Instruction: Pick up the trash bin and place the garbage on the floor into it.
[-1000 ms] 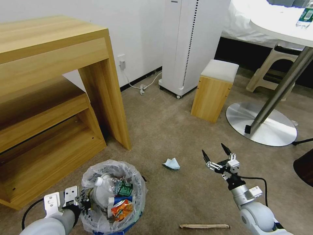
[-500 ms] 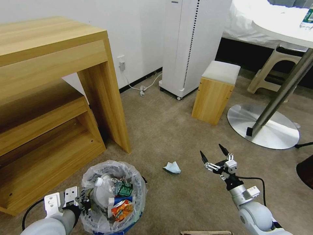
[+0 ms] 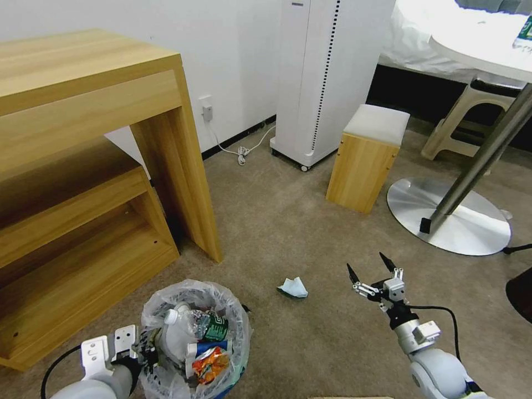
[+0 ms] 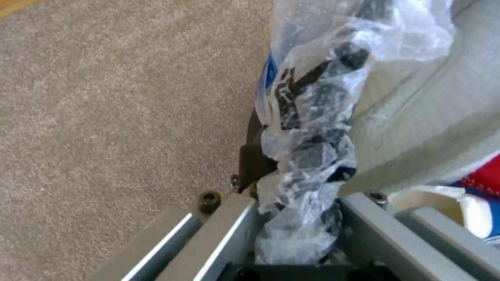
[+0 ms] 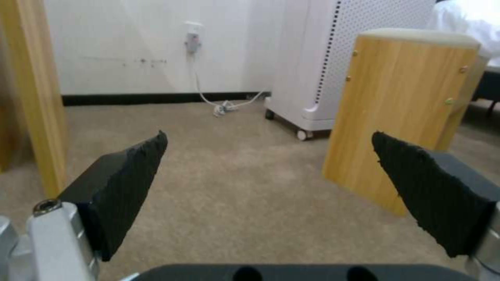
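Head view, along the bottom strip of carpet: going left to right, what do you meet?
Left gripper, shut on the bin's rim → trash bin full of litter → crumpled tissue on the carpet → right gripper, jaws open and empty.

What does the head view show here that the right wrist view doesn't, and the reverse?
Head view alone: the left gripper shut on the trash bin, which holds a bottle and wrappers, and a crumpled tissue on the floor. Right wrist view alone: the textured inner faces of the fingers. Both: the open, empty right gripper, the wooden stool, the wall plug and cord.
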Controlling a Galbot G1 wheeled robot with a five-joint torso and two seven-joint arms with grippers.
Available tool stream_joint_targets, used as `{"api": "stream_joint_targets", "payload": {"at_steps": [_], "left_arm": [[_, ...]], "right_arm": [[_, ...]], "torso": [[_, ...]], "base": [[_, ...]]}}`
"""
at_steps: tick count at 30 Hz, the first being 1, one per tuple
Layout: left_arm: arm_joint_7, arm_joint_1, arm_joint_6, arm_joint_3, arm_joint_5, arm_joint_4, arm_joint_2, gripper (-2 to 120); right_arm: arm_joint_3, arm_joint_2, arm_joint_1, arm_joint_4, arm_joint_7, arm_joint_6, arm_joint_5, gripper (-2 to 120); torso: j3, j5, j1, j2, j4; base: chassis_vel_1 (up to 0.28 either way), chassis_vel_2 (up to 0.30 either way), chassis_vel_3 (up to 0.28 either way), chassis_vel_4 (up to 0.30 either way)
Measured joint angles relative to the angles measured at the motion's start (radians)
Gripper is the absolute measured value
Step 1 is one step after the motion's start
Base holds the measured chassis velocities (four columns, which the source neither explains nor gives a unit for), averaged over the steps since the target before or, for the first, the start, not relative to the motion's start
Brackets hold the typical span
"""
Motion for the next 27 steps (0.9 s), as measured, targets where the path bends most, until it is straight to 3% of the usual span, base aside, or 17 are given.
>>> {"api": "stream_joint_targets", "payload": {"at_steps": [9,14,19,23,27], "left_arm": [[0.000,0.010,0.002,-0.020,-0.023,-0.018,0.020,0],[-0.006,0.026,0.003,-0.036,-0.049,-0.038,0.046,0],[-0.013,0.033,0.004,-0.043,-0.059,-0.046,0.053,0],[-0.013,0.043,0.007,-0.046,-0.057,-0.050,0.047,0],[-0.011,0.041,0.008,-0.036,-0.039,-0.038,0.028,0]], "right_arm": [[-0.020,-0.022,0.031,0.013,0.017,-0.009,0.012,100],[-0.043,-0.078,0.050,0.029,0.129,-0.061,-0.001,100],[-0.132,-0.139,0.116,0.046,0.211,-0.120,0.078,100],[-0.157,-0.160,0.160,0.042,0.206,-0.137,0.106,100],[-0.156,-0.138,0.154,-0.008,0.102,-0.109,0.109,100]], "torso": [[0.000,0.0000,0.000,0.000,0.0000],[0.000,0.0000,0.000,0.000,-0.0001],[0.000,0.0001,0.000,0.000,-0.0001],[0.000,-0.0002,0.000,0.000,0.0003],[0.000,0.0001,0.000,0.000,0.0000]], "base": [[0.000,0.000,0.000,0.000],[0.000,0.000,0.000,0.000],[0.000,0.000,0.000,0.000],[0.000,0.000,0.000,0.000],[0.000,0.000,0.000,0.000]]}}
